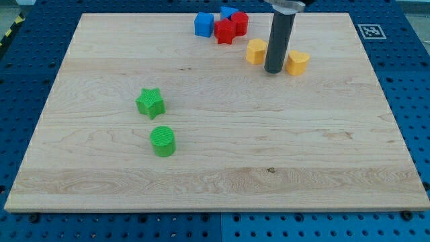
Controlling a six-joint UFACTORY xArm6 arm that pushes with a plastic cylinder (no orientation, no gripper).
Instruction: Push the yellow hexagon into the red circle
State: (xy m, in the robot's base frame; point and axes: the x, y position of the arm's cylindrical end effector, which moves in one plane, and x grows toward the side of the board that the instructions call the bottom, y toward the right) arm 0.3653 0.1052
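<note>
- Wooden board (222,161) lies on a blue perforated table (33,40); a black-and-white marker tag (371,31) sits at the board's top right corner.
- My tip (274,70) rests on the board near the view's top, right of centre. The rod (279,40) rises straight up from it and leaves the frame at the top.
- Tool state: a bare rod, so nothing is clenched or grasped. The tip stands between two yellow blocks.
- Yellow hexagon (256,51), the task's block: just left of the tip, very close to the rod. Whether they touch, I cannot tell.
- Second yellow block (297,62), roughly heart-shaped: just right of the tip, a little lower in the view than the hexagon.
- Red circle (240,22): up and left of the hexagon, near the board's top edge, apart from the hexagon.
- Red star-like block (225,31): against the red circle's left side, apparently touching.
- Blue cube (204,25): just left of the red star-like block.
- Another blue block (228,12): partly hidden behind the red pair, shape unclear.
- Green star (150,103): left of the board's centre, well apart from the top cluster.
- Green cylinder (162,141): just below the green star, slightly to its right, not touching it.
</note>
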